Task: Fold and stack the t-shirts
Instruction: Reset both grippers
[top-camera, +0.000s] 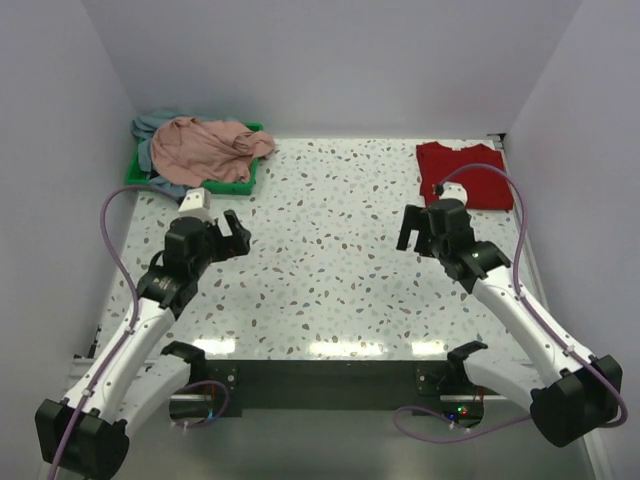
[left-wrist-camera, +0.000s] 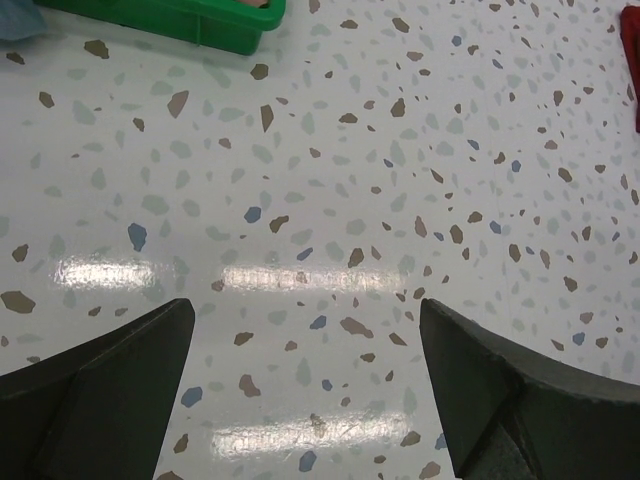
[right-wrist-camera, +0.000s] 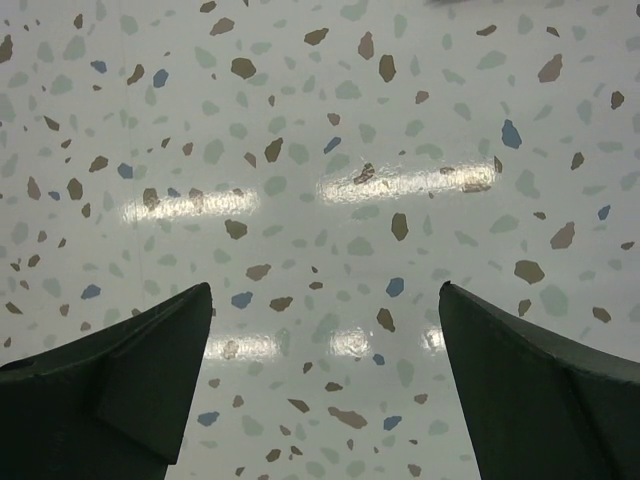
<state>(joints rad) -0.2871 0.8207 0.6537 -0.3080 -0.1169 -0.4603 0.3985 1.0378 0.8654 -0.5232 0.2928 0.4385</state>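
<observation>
A folded bright red t-shirt (top-camera: 465, 173) lies at the table's far right; a sliver of it (left-wrist-camera: 633, 60) shows at the edge of the left wrist view. A crumpled dusty pink t-shirt (top-camera: 210, 146) is heaped in the green tray, on top of a grey-blue t-shirt (top-camera: 153, 128). My left gripper (top-camera: 228, 234) hovers open just in front of the tray, nothing between its fingers (left-wrist-camera: 110, 390). My right gripper (top-camera: 412, 227) hangs open over bare table, in front of and left of the red t-shirt, its fingers (right-wrist-camera: 540, 380) wide apart and empty.
The green tray (top-camera: 240, 184) sits at the far left corner; its front wall (left-wrist-camera: 190, 22) shows at the top of the left wrist view. White walls close in the speckled table (top-camera: 330, 260) on three sides. Purple cables loop off both arms.
</observation>
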